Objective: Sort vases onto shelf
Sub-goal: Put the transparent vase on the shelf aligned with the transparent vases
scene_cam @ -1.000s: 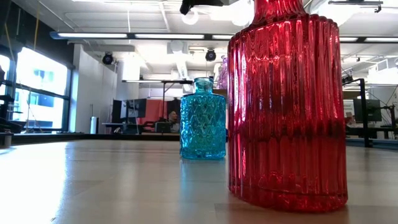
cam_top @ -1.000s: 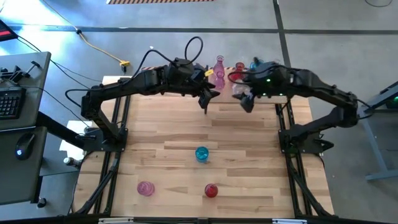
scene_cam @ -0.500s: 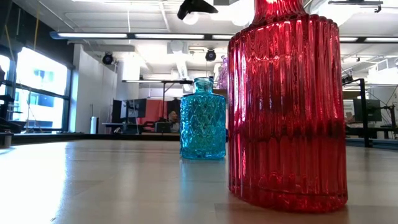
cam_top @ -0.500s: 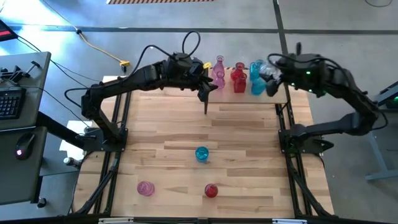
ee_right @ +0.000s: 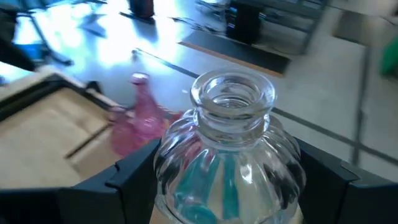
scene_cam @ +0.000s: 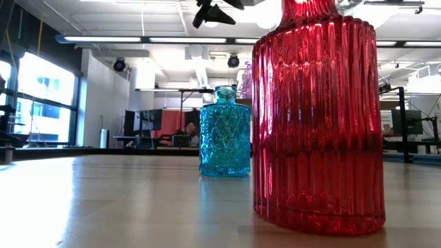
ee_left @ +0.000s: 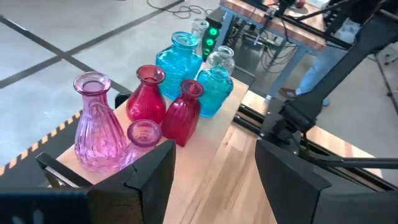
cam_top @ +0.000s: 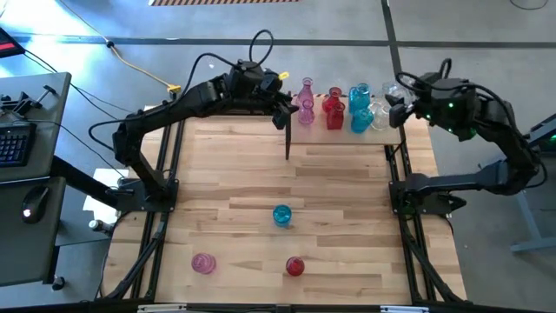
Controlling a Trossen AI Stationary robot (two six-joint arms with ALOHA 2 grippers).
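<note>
Counted three vases loose on the bench [cam_top: 347, 187], lower centre: turquoise bottle [cam_top: 281, 215], pink vase [cam_top: 203, 263], red vase [cam_top: 295, 266]. Saw more clustered on the shelf [cam_top: 382, 135], top centre. Left end effector [cam_top: 289, 124] spread wide, empty. Right end effector [cam_top: 389, 103] clamped around a clear ribbed vase [ee_right: 229, 155], upper right.

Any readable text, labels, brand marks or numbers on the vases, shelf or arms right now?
None can be read in any view.
The vases are plain ribbed or patterned glass with no labels.
The shelf shows bare wood.
The left gripper and right gripper, which has a clear vase between its fingers, show no markings.
The yellow-black striped floor tape carries no words.
</note>
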